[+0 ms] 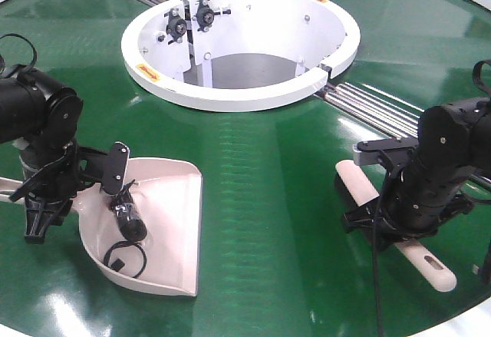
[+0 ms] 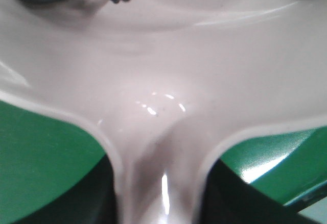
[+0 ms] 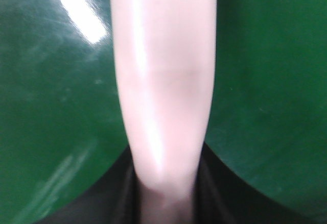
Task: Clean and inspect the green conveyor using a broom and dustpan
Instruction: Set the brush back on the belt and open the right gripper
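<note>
Green conveyor (image 1: pixel 268 199): glossy belt fills the view; white ring hub (image 1: pixel 245 95) at rear centre, steel roller strips (image 1: pixel 376 110) beside it.
Dustpan (image 1: pixel 165 199): flat on belt, left side; black cabled object (image 1: pixel 129 226) inside.
Broom (image 1: pixel 359 187): lying on belt, right side.
Left gripper (image 1: pixel 44 213): jaws pinching the dustpan handle.
Right gripper (image 1: pixel 387 226): jaws pinching the broom handle.

The green conveyor (image 1: pixel 261 160) carries the dustpan (image 1: pixel 173 229) at the near left and the broom (image 1: pixel 359 183) at the near right, well apart.
</note>
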Tool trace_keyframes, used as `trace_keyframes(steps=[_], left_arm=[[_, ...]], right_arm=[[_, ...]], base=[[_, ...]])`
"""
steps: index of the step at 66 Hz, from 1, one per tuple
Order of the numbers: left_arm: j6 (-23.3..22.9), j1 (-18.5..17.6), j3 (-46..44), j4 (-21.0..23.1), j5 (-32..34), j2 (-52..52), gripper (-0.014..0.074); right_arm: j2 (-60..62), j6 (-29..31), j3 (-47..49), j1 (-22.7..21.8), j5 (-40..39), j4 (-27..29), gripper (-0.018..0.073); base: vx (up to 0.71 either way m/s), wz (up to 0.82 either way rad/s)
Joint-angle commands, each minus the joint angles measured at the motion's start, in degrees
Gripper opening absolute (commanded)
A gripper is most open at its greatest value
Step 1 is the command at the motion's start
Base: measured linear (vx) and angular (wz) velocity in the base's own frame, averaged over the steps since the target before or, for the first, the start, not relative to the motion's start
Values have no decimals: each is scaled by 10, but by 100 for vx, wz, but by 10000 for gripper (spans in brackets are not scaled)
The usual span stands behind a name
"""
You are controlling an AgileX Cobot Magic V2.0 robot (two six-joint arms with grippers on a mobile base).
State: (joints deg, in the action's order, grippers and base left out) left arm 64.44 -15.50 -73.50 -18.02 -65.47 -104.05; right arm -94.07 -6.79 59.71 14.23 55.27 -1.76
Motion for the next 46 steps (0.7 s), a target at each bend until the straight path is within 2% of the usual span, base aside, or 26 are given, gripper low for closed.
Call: trace_keyframes(steps=[1,14,23,46], left_arm=[[-3,-6,-16,-1,2,24,-6],[-3,-6,-16,-1,2,24,-6],[-3,-6,-16,-1,2,24,-6],[-3,-6,-16,-1,2,24,-6]], right_arm=[[25,9,12,-3,-14,3,195],[25,11,12,-3,-15,3,412],[25,11,12,-3,-16,1,503],[25,11,12,-3,-11,2,523]], base=[[0,0],[0,0],[0,0],[0,0]])
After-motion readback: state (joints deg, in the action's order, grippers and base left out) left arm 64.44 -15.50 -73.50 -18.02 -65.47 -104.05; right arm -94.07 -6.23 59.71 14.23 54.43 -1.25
